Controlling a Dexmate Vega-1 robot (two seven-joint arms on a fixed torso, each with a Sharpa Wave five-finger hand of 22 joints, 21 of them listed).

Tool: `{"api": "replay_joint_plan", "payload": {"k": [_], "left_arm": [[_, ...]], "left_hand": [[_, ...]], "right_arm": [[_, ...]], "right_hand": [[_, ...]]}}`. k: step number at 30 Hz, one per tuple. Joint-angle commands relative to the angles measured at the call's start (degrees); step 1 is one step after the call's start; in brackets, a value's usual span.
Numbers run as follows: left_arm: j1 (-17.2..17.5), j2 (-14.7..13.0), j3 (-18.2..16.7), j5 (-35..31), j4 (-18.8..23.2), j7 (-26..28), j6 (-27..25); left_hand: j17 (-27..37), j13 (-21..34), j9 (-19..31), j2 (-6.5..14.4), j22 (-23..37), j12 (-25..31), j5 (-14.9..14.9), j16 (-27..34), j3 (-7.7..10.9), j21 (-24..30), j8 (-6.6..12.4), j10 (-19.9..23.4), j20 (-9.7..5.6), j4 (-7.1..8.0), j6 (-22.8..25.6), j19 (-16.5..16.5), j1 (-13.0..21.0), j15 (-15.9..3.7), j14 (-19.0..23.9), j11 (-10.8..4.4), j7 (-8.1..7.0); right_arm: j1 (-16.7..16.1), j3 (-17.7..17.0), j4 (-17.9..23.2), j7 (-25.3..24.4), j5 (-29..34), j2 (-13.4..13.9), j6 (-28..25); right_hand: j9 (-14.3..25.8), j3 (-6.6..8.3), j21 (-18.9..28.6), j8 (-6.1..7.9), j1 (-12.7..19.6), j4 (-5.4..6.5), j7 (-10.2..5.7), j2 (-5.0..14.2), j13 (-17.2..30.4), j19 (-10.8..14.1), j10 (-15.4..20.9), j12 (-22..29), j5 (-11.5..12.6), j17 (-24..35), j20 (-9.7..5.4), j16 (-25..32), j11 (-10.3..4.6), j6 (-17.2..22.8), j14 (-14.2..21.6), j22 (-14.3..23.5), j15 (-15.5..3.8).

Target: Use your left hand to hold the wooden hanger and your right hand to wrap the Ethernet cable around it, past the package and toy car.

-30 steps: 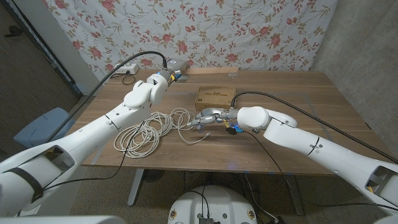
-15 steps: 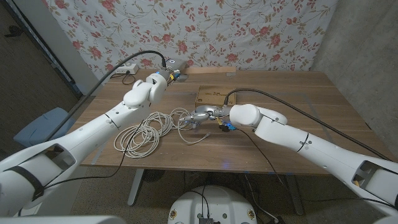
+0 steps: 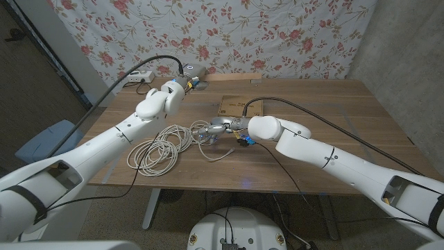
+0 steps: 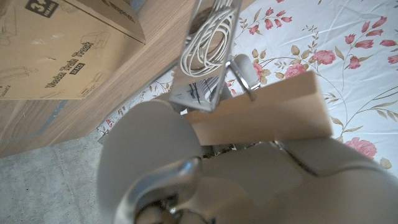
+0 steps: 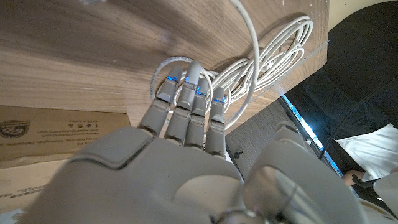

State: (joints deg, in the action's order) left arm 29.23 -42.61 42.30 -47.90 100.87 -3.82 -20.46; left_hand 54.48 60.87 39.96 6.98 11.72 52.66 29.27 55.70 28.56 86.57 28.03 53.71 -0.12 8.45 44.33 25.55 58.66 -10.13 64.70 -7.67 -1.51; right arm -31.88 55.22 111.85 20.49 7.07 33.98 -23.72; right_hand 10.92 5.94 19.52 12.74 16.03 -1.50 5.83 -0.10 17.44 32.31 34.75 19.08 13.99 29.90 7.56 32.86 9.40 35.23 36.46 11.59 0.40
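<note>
At mid-table we see the Ethernet cable [image 3: 163, 148] coiled, our right hand [image 3: 214, 129] on its near loops, fingers [image 5: 186, 106] straight together, gripping nothing. Behind lies the package [image 3: 232, 106]. Our left hand [image 3: 182, 85] holds the wooden hanger [image 4: 261, 115] at the far edge.

left hand [image 3: 171, 92] raised far out, right hand [image 3: 216, 129] low, fingers [image 5: 186, 106] extended together

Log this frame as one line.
left hand: at wooden hanger | right hand: fingers over Ethernet cable | wrap: not started
</note>
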Motion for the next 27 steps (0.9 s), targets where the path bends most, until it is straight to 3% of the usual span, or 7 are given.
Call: {"api": "replay_joint_plan", "payload": {"k": [1, 8, 13, 15, 18, 24, 27], "left_arm": [[0.28, -0.35, -0.34, 0.2, 0.18, 0.41, 0.11], [0.11, -0.36, -0.45, 0.57, -0.17, 0.75, 0.74], [0.06, -0.42, -0.53, 0.66, -0.42, 1.18, 1.08], [0.03, -0.44, -0.6, 0.9, -0.53, 1.17, 1.25], [-0.07, -0.46, -0.57, 1.05, -0.78, 1.17, 1.5], [-0.39, -0.37, -0.32, 1.09, -1.38, 1.12, 1.85], [-0.69, -0.23, -0.23, 1.31, -1.82, 1.06, 2.17]], "left_hand": [[0.31, 0.09, 0.18, 0.66, 0.01, -0.16, 0.49, 0.13, -0.12, 0.34, 0.26, 0.5, 0.12, 0.05, 0.77, -0.01, 0.22, 0.0, 0.18, 0.07, 0.45], [0.08, 0.03, 0.18, 0.71, 0.0, -0.31, 0.54, 0.01, -0.19, 0.39, 0.25, 0.52, 0.06, 0.03, 0.82, -0.02, 0.24, 0.1, 0.15, 0.06, 0.49], [0.05, 0.19, 0.15, 0.71, -0.02, -0.29, 0.55, 0.04, -0.22, 0.39, 0.21, 0.45, 0.07, 0.01, 0.79, 0.0, 0.26, 0.07, 0.18, 0.04, 0.38], [0.0, 0.09, 0.1, 0.71, -0.05, -0.32, 0.56, -0.01, -0.24, 0.36, 0.17, 0.58, 0.03, 0.06, 0.78, 0.01, 0.22, 0.07, 0.14, 0.08, 0.35], [-0.51, 0.61, -0.01, 0.72, 0.01, -0.14, 0.58, -0.33, -0.24, 0.37, 0.12, 0.38, 0.05, 0.0, 0.86, 0.03, 0.28, 0.33, -0.04, -0.01, 0.35], [-0.18, 0.46, 0.17, 0.79, 0.03, -0.29, 0.58, -0.02, -0.28, 0.41, 0.15, 0.45, 0.09, -0.04, 0.72, -0.08, 0.33, 0.12, 0.11, -0.05, 0.36], [-0.28, 0.38, 0.21, 0.84, 0.02, -0.37, 0.57, -0.06, -0.32, 0.42, 0.17, 0.46, 0.04, 0.0, 0.76, -0.06, 0.3, 0.17, 0.09, 0.0, 0.33]], "right_arm": [[0.29, 1.8, 1.8, -3.02, 2.32, -2.97, -8.01], [1.34, 3.21, 0.75, -3.63, 2.09, -3.81, -7.21], [0.63, 3.8, -0.4, -6.98, 3.24, -5.09, -8.76], [0.35, 3.8, -1.3, -8.03, 3.15, -5.76, -9.27], [-0.29, 3.91, -2.17, -10.58, 3.9, -6.32, -9.45], [-0.11, 4.89, -3.65, -13.0, 5.31, -7.56, -11.42], [0.16, 5.39, -4.17, -13.71, 5.92, -7.72, -11.36]], "right_hand": [[0.14, -0.42, 0.88, 0.38, 0.16, -0.08, 0.27, -0.19, 0.22, 1.6, 1.46, 0.54, 0.49, 0.31, 0.28, 0.68, 0.29, 1.3, 1.55, 0.22, -0.1], [0.12, 0.15, 1.44, 0.63, 1.63, -0.57, 0.58, 1.0, 0.32, 3.06, 3.49, 1.19, 1.03, 0.8, -0.3, 1.83, 0.43, 3.37, 3.77, 0.17, -0.5], [0.11, 0.6, 2.51, 1.17, 4.13, -1.8, 0.5, 1.66, 0.7, 5.63, 8.87, 3.24, 1.45, 2.01, -0.66, 4.43, -0.28, 7.49, 8.31, 0.19, -2.08], [0.19, 0.61, 3.24, 1.54, 6.7, -3.35, 0.15, 1.48, 1.69, 7.34, 15.25, 6.24, 1.55, 4.82, -1.07, 8.1, -1.05, 11.18, 11.8, 0.26, -3.37], [0.44, 0.67, 3.7, 2.16, 9.9, -5.1, 0.29, 1.34, 3.5, 8.32, 20.07, 9.54, 1.62, 8.81, -1.56, 11.86, -3.24, 15.58, 13.55, 0.31, -3.68], [2.88, 0.01, 4.13, 5.14, 13.19, -6.2, -0.67, 1.01, 8.31, 8.99, 23.54, 14.98, 1.55, 15.62, -2.03, 16.66, -6.01, 21.64, 14.81, 0.43, -4.39], [4.12, 1.56, 4.2, 6.2, 17.5, -7.34, -1.55, 3.04, 10.7, 8.83, 23.32, 16.87, 1.97, 18.01, -2.82, 17.85, -7.36, 22.25, 14.49, 0.5, -5.06]]}}
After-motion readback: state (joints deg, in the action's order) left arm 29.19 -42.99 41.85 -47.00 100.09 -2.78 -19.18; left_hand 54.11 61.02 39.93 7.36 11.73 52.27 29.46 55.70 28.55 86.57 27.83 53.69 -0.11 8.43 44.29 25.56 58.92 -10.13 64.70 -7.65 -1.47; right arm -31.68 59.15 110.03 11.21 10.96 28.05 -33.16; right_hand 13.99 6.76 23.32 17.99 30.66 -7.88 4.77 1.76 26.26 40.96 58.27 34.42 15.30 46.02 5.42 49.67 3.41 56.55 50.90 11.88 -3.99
